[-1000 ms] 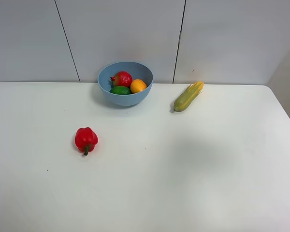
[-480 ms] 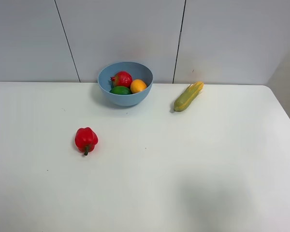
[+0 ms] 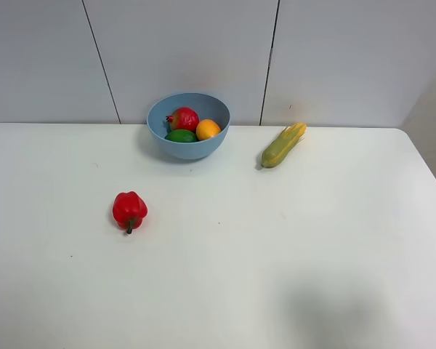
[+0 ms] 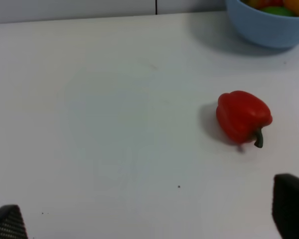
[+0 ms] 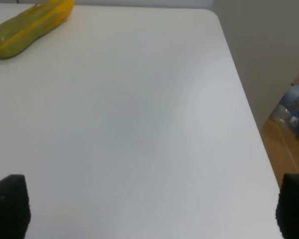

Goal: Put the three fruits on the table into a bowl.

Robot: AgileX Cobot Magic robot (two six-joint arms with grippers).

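The light-blue bowl [image 3: 188, 125] stands at the back of the white table [image 3: 276, 254]. In it lie the red pomegranate [image 3: 184, 118], the green lime-like fruit [image 3: 181, 136] and the orange-yellow mango [image 3: 208, 129]. The bowl's rim [image 4: 269, 25] also shows in the left wrist view. My left gripper [image 4: 149, 219] is open and empty above the table, near the red bell pepper. My right gripper [image 5: 149, 206] is open and empty over bare tabletop near the right edge. Neither gripper shows in the exterior high view.
A red bell pepper [image 3: 129, 210] lies left of the middle and shows in the left wrist view [image 4: 243, 117]. A corn cob [image 3: 283, 145] lies right of the bowl and shows in the right wrist view [image 5: 30, 27]. The table's right edge [image 5: 244, 99] drops to the floor.
A faint shadow on the right half of the table has slid toward the front edge. The fruits, bowl, pepper and corn have not moved.
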